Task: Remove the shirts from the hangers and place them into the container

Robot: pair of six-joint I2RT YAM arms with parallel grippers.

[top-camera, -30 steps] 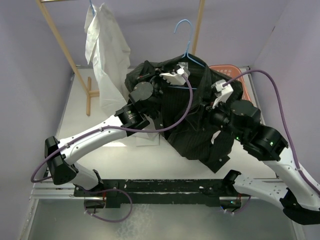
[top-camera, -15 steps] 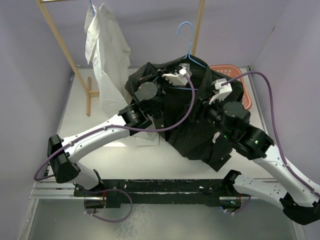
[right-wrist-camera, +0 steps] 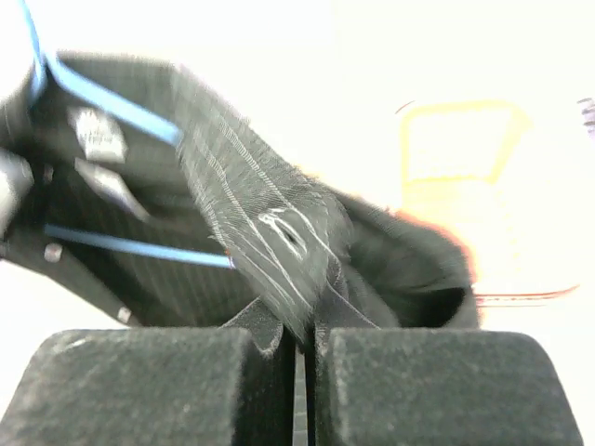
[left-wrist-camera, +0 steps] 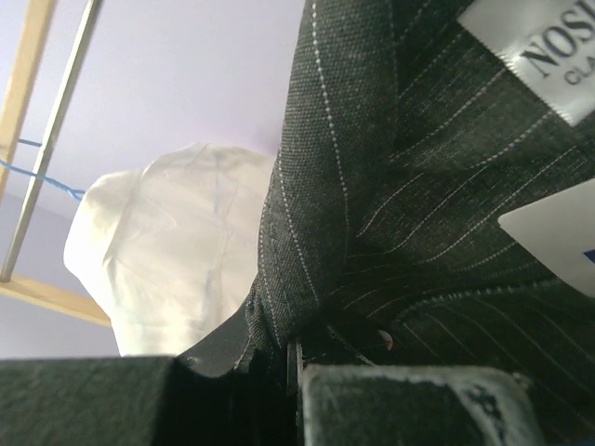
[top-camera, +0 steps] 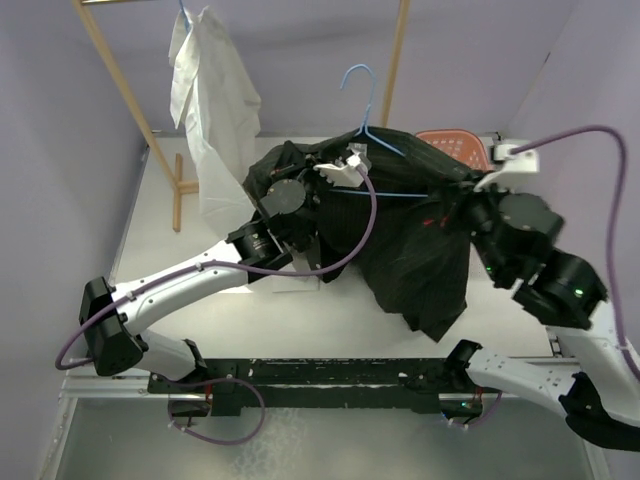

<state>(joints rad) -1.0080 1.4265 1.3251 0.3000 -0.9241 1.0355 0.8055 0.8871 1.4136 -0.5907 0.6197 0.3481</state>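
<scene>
top external view: the black pinstriped shirt point(top-camera: 405, 235) is draped over a light-blue wire hanger point(top-camera: 366, 105) above the middle of the counter point(top-camera: 200, 300), with its lower part hanging down toward the near edge. the left hand point(top-camera: 335, 168) is at the shirt's upper left, near the collar, and the right hand point(top-camera: 468, 192) is at its upper right shoulder. just behind that shoulder sits the salmon-pink laundry basket point(top-camera: 455, 145), partly hidden by the cloth. the white shirt point(top-camera: 215, 110) hangs from the wooden rack point(top-camera: 115, 85) at far left, apart from both hands.

left wrist view: the left hand point(left-wrist-camera: 293, 358) is pressed together on a fold of the pinstriped cloth point(left-wrist-camera: 325, 186), close to a white collar label point(left-wrist-camera: 544, 46); the white shirt point(left-wrist-camera: 177, 242) shows beyond it.

right wrist view, blurred: the right hand point(right-wrist-camera: 299, 362) has its pads point(right-wrist-camera: 149, 386) closed tight, pinching a ridge of the black shirt point(right-wrist-camera: 270, 232). the hanger's blue wire point(right-wrist-camera: 121, 102) runs inside the shirt, and the basket point(right-wrist-camera: 474, 186) lies beyond.
</scene>
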